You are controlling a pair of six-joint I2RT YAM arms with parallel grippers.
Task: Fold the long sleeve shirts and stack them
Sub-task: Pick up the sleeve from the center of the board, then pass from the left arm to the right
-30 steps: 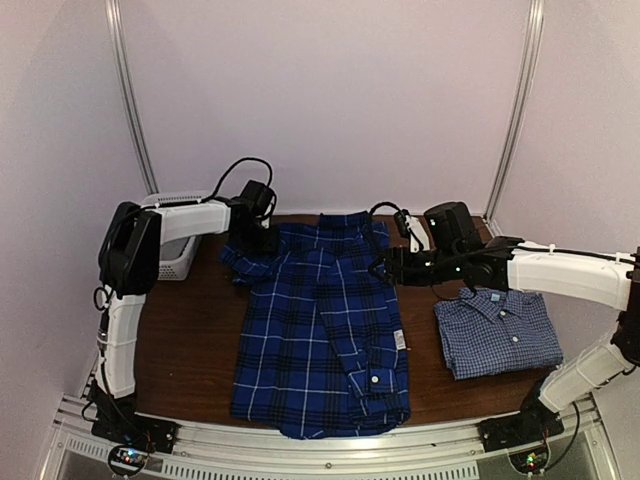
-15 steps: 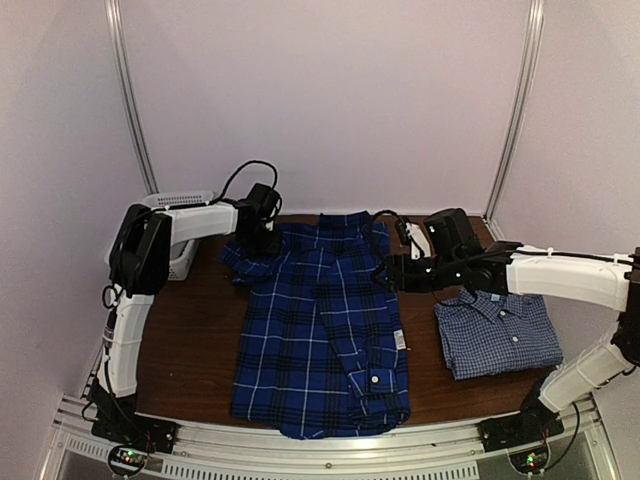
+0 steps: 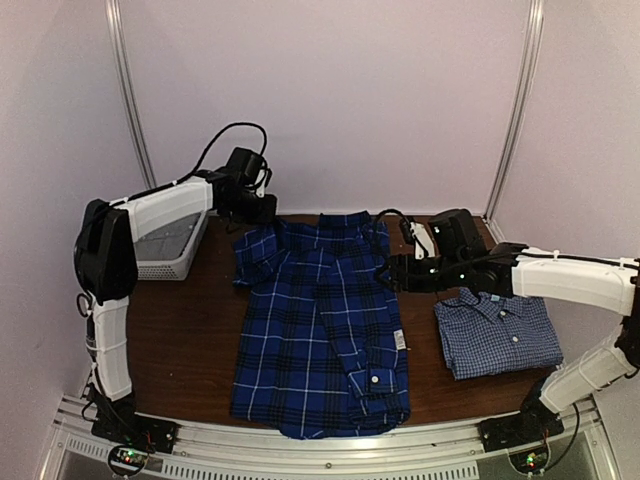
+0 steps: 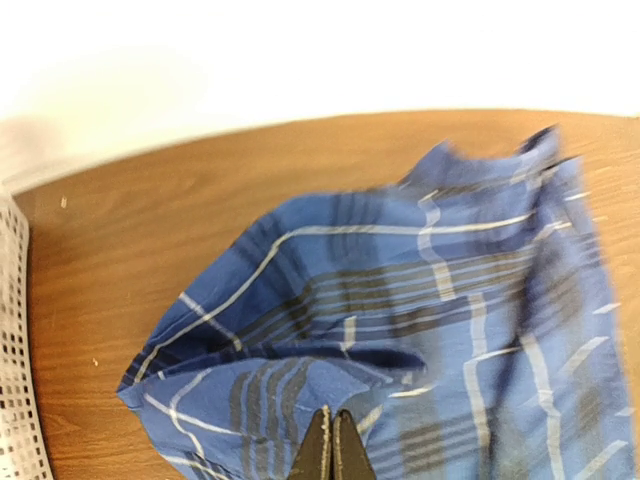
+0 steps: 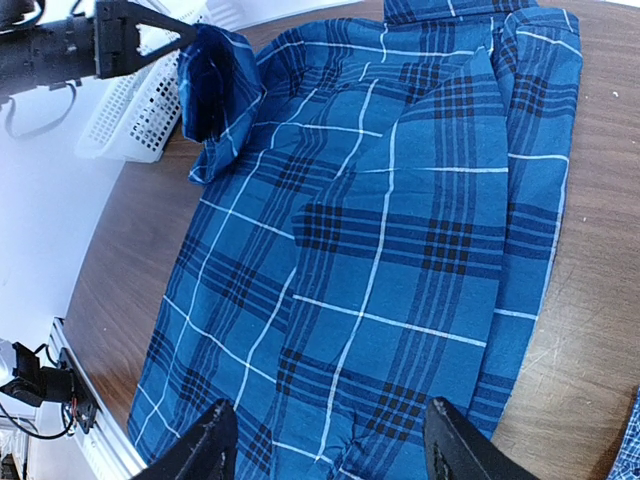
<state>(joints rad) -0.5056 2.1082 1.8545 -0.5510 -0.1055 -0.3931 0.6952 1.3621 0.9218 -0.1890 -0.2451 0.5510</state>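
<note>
Dark-blue cloth covers the middle of the brown desk (image 3: pixel 190 340): the plaid shirt (image 3: pixel 320 330) lies flat and lengthwise, with its collar at the far end and its hem near the front edge. Its right side is folded in over the body, so a buttoned cuff (image 3: pixel 375 380) shows near the hem. The shirt's far left corner is bunched and raised off the wood. The left hand (image 4: pixel 332 430) is closed on that bunch; in its own wrist view the fingers meet tip to tip with plaid cloth just under them, and from the right wrist view a wad of blue fabric hangs from its tip. The right hand (image 3: pixel 386 272) hovers over the shirt's right edge, a little below the collar. Its fingers are spread wide and hold nothing, and the plaid lies flat beneath them. The check shirt (image 3: pixel 497 335), paler and finely patterned, sits folded into a neat rectangle with its collar on top. It rests on the right of the desk, apart from the plaid shirt and partly under the right arm. A white mesh basket (image 3: pixel 165 255) stands at the far left corner, near the raised corner but not touching it.
</note>
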